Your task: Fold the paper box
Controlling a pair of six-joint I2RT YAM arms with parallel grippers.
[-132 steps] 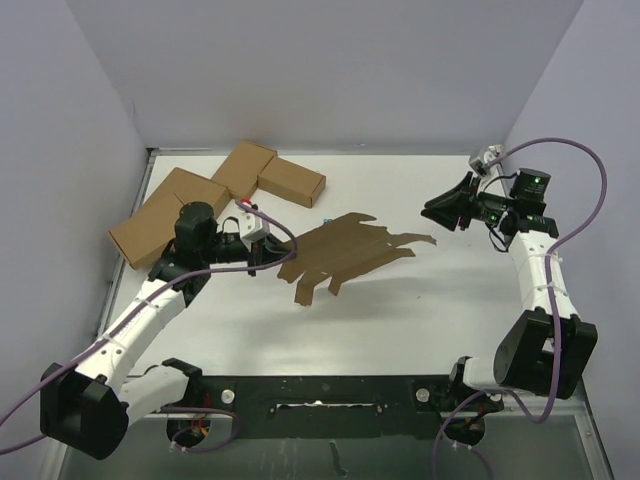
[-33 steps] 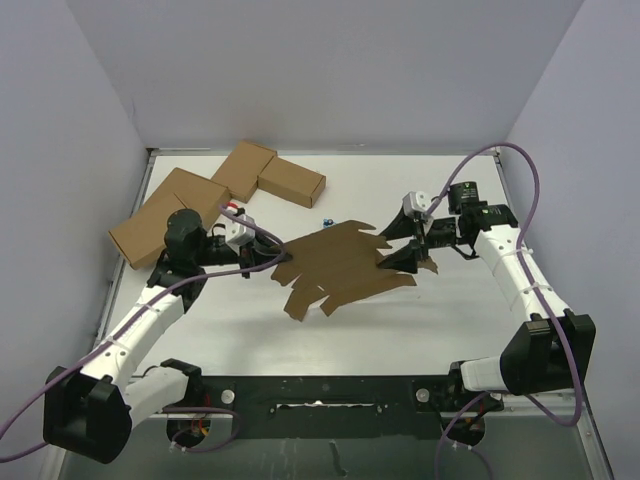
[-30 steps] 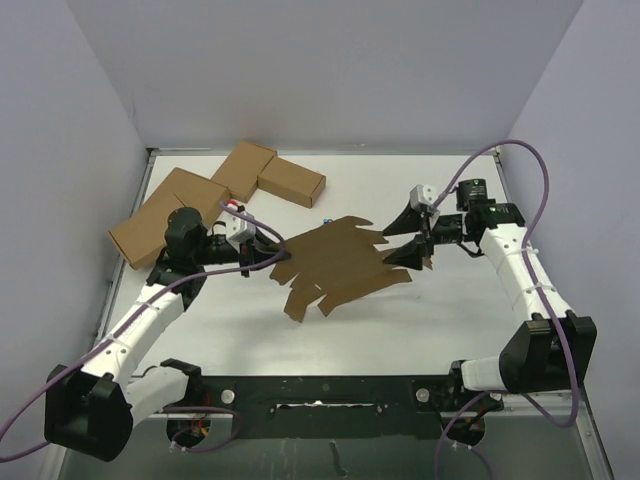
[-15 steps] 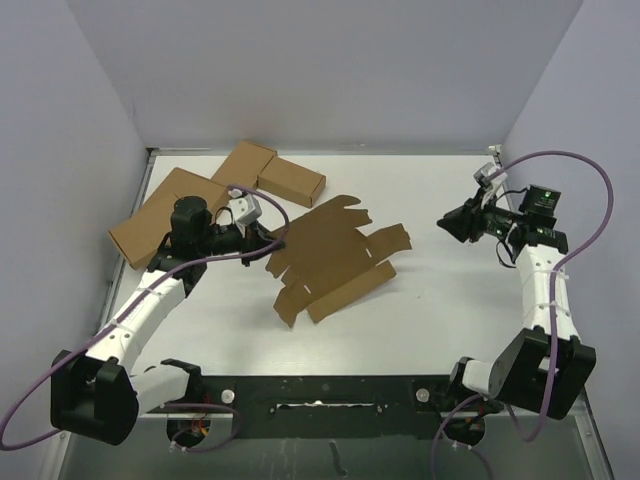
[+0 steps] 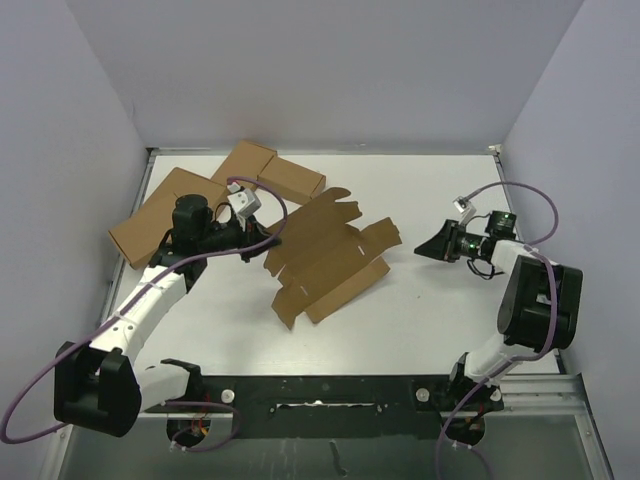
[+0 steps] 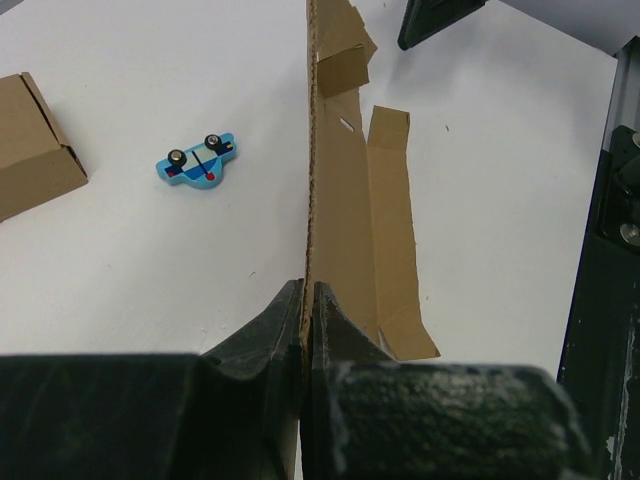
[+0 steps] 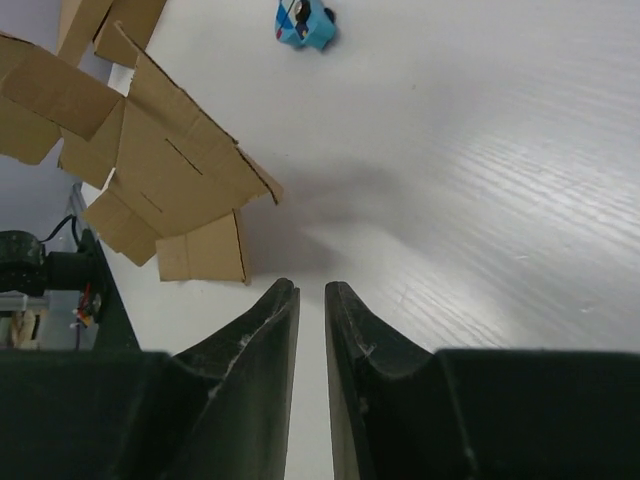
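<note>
The paper box [image 5: 330, 255] is a flat brown die-cut sheet with many flaps, held tilted above the table's middle. My left gripper [image 5: 268, 238] is shut on its left edge. In the left wrist view the sheet [image 6: 345, 200] runs edge-on away from that gripper [image 6: 308, 300], pinched between the fingers. My right gripper [image 5: 420, 250] hovers to the right of the sheet, apart from it. Seen from the right wrist, this gripper [image 7: 310, 290] has a narrow gap with nothing in it, and the paper box [image 7: 170, 170] hangs ahead to the left.
Brown cartons [image 5: 165, 215] [image 5: 292, 180] cluster at the back left, close behind the left arm. A small blue toy car [image 6: 197, 160] [image 7: 305, 22] lies on the white table [image 5: 430, 330] under the sheet's far side. The black base rail [image 5: 320, 390] runs along the near edge.
The right gripper let go of the sheet's right edge, drew back to the right and narrowed its jaws. The left gripper swung the sheet toward the back left, tilting it.
</note>
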